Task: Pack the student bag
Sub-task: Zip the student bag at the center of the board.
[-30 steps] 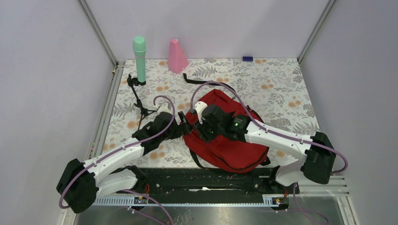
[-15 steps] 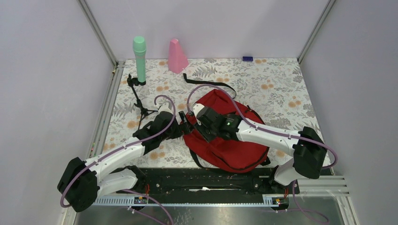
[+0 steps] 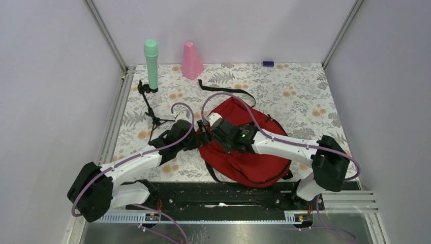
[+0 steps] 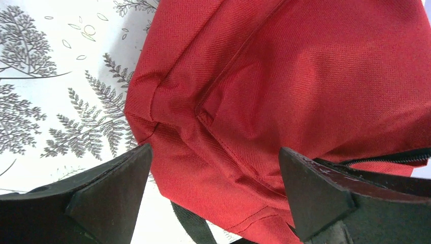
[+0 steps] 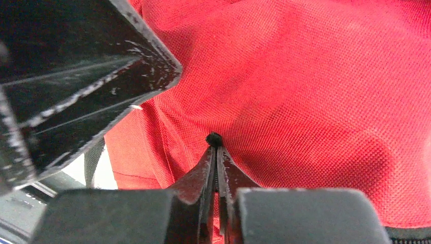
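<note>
The red student bag (image 3: 249, 157) lies flat at the near middle of the table. My left gripper (image 3: 199, 138) is open at the bag's left edge, and the left wrist view (image 4: 214, 150) shows its jaws wide apart with the bag's red corner (image 4: 305, 76) between them, not pinched. My right gripper (image 3: 209, 127) reaches across the bag to the same left edge. In the right wrist view (image 5: 214, 147) its jaws are shut on a small black zipper pull (image 5: 214, 138) against the red fabric (image 5: 315, 91). One of the left gripper's fingers (image 5: 91, 76) shows close by at upper left.
A green cylinder (image 3: 151, 58) and a pink cone-shaped object (image 3: 192, 61) stand at the back left. A small black tripod (image 3: 150, 104) lies left of the bag. A black strap (image 3: 226, 89) trails behind the bag. A small blue object (image 3: 268, 63) sits at the back wall.
My right arm has lowered its gripper toward the bag and closed its jaws. My left gripper has edged slightly forward at the bag's corner.
</note>
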{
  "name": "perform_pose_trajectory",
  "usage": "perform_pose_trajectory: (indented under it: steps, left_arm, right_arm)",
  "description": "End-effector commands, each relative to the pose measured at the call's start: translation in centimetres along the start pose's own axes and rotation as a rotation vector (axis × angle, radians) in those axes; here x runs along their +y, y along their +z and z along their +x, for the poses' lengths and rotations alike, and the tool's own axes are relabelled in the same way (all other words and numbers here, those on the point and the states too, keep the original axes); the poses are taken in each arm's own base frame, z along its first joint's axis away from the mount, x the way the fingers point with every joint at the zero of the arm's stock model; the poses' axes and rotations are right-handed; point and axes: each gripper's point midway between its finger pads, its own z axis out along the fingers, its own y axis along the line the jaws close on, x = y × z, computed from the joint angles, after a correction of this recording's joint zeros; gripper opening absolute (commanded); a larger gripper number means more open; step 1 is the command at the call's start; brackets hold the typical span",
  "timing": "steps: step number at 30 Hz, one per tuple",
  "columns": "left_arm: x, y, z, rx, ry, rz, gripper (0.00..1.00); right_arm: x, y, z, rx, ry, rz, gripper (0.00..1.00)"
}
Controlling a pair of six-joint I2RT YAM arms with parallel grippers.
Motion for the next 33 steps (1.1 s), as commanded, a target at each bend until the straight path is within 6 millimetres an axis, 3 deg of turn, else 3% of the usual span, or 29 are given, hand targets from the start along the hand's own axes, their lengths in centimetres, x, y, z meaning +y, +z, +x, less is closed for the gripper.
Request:
perform_pose_trajectory:
  steps: [1, 6, 11, 15, 22, 25, 29, 33]
  left_arm:
    - [-1.6, 1.2, -0.2, 0.003, -0.042, 0.067, 0.99]
    - [-3.1, 2.5, 0.7, 0.022, -0.072, 0.116, 0.94]
    - [-3.2, 3.0, 1.3, 0.030, -0.075, 0.112, 0.89]
    - [-3.7, 3.1, 1.7, 0.030, -0.081, 0.133, 0.62]
    - [-3.6, 2.9, 1.9, 0.024, -0.083, 0.128, 0.17]
    - [-3.0, 2.7, 1.9, 0.015, -0.077, 0.112, 0.03]
    - [-2.3, 2.6, 2.1, 0.015, -0.058, 0.085, 0.00]
    - [-1.6, 2.7, 2.2, 0.011, -0.019, 0.063, 0.00]
  right_arm:
    - [-0.6, -1.3, -1.8, -0.104, 0.042, 0.032, 0.00]
    - [0.9, -3.3, -3.4, -0.221, 0.132, -0.083, 0.00]
    - [2.1, -5.8, -4.8, -0.351, 0.235, -0.201, 0.00]
    - [1.9, -6.3, -4.9, -0.392, 0.252, -0.210, 0.00]
    - [-0.2, -7.3, -5.5, -0.474, 0.244, -0.119, 0.00]
    - [-2.0, -8.0, -5.6, -0.511, 0.263, -0.037, 0.00]
    - [-5.0, -8.6, -5.3, -0.507, 0.284, 0.122, 0.00]
    - [-6.4, -9.8, -6.1, -0.534, 0.289, 0.187, 0.00]
